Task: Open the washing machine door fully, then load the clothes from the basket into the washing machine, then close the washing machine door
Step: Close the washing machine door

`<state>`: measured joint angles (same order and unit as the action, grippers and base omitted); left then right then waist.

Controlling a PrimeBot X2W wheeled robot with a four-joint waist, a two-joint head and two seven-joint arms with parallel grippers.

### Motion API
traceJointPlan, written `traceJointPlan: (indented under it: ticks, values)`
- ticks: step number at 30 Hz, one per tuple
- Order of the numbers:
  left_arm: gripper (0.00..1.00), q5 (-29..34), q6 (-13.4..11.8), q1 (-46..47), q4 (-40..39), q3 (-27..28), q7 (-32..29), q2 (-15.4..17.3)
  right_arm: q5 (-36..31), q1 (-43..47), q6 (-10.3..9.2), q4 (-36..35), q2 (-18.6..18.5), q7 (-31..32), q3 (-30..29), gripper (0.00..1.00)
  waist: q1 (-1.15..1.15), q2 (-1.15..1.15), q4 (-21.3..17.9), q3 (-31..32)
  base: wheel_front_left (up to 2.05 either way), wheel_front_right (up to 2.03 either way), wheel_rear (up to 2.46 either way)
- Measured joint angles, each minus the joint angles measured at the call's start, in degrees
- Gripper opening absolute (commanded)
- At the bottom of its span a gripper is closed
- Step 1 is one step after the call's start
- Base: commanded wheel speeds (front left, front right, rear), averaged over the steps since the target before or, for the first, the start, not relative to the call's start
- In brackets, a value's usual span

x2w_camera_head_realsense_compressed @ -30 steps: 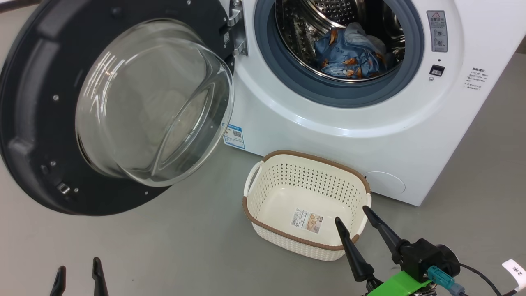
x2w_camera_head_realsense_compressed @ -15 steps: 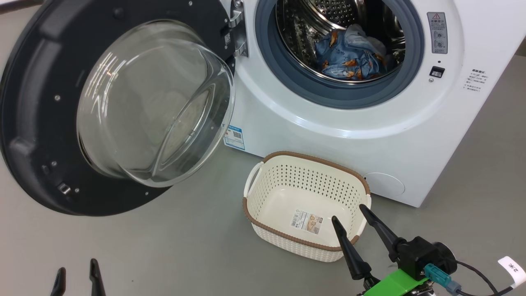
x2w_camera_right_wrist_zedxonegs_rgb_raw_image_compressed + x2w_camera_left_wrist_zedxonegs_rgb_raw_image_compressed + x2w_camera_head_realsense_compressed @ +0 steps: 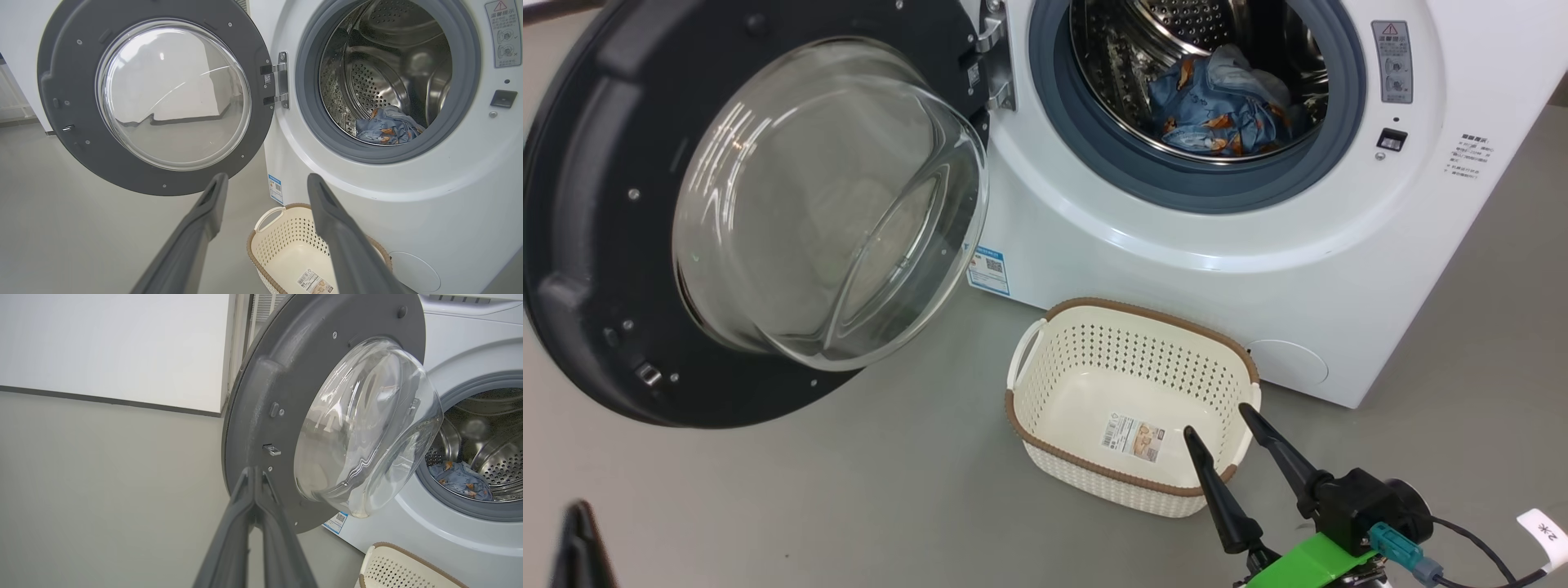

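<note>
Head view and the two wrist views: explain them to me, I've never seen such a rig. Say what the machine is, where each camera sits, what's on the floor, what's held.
It is a wheeled robot with two arms, each ending in a two-fingered gripper. The head view looks down from its head; each wrist view looks along one gripper's fingers. On the floor stands a white washing machine, its door swung wide open, with the clothes in the drum. The basket in front holds only a sticker. The left gripper is shut on nothing, pointing at the door's rim; the right gripper is open, near the basket. Nothing is held.
</note>
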<state>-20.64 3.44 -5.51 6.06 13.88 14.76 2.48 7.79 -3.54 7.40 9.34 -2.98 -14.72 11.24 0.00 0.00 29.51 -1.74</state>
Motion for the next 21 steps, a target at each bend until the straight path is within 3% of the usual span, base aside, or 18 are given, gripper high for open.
traceJointPlan:
  ticks: [7,16,21]
  values:
    - [0.00,-6.4,2.9,9.0,3.5,4.6,0.0,5.0,0.0,0.0,0.00,-0.2,0.0,0.0,-0.3,1.00,0.00,0.00,0.1,-1.1,0.00,0.00,0.00]
    - [0.00,-25.1,3.8,26.3,14.3,7.5,-7.5,15.9,0.0,-0.9,0.00,-0.1,0.0,0.0,0.6,1.00,0.00,0.00,-0.6,-2.6,0.00,0.00,0.00]
    - [0.00,-38.3,3.8,34.9,23.5,10.3,-13.6,19.1,0.4,-2.3,0.00,0.2,-0.1,0.0,0.8,1.00,0.00,0.00,-1.6,-3.6,0.00,0.00,0.00]
